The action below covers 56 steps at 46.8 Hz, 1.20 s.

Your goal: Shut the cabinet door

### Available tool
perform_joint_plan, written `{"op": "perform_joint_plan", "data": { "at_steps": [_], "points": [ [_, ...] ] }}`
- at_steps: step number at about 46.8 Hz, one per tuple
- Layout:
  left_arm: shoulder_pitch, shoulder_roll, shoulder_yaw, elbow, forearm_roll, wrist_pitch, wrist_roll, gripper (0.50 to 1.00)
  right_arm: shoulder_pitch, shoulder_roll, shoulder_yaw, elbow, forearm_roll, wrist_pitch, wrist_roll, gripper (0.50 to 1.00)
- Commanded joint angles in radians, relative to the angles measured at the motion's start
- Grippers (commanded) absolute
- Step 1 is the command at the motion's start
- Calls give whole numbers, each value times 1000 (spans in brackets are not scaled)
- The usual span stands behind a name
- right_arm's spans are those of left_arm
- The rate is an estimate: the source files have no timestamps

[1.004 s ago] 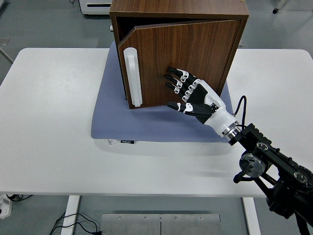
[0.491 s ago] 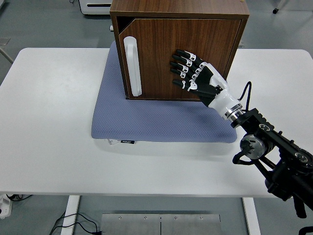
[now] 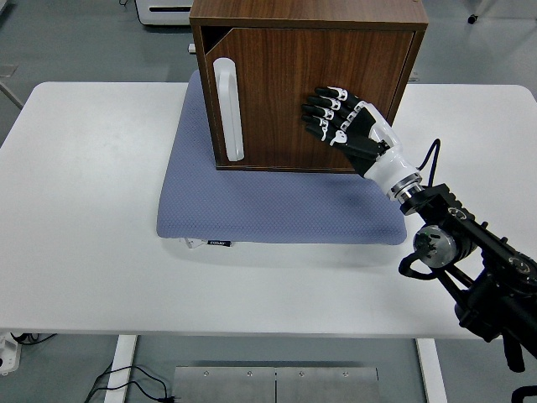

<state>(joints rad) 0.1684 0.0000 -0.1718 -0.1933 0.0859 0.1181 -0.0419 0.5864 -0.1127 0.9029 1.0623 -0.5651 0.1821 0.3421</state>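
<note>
A dark wooden cabinet (image 3: 307,17) stands on a blue-grey mat (image 3: 268,206) at the back middle of the white table. Its door (image 3: 277,92) sits nearly flush with the cabinet front; only a thin dark wedge shows at the top left corner. A white vertical handle (image 3: 228,109) is on the door's left side. My right hand (image 3: 336,113) reaches in from the lower right, fingers spread flat against the door's right half, holding nothing. The left arm is out of sight.
The mat covers the table's middle and extends in front of the cabinet. The white table (image 3: 92,210) stretches to both sides. A white appliance (image 3: 164,10) stands on the floor beyond the far edge.
The door has swung from clearly ajar to almost flush with the cabinet. My right hand moved up and away from me, staying flat on the door.
</note>
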Motion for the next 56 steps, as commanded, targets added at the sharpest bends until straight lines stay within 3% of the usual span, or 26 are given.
{"op": "perform_joint_plan", "data": {
  "at_steps": [1,10,21,45,56],
  "points": [
    [-1,0,0,0,0,0,0,1000,-4,-7,-6,5,-2,16,3,1000],
    [-1,0,0,0,0,0,0,1000,-31,-54,-9,37,-13,129,12,1000],
    [-1,0,0,0,0,0,0,1000,-66,-119,-10,128,-65,206,14,1000],
    [-1,0,0,0,0,0,0,1000,-215,-251,2,268,-127,264,35,1000],
    [-1,0,0,0,0,0,0,1000,-303,-301,102,269,-125,266,54,1000]
  ]
}}
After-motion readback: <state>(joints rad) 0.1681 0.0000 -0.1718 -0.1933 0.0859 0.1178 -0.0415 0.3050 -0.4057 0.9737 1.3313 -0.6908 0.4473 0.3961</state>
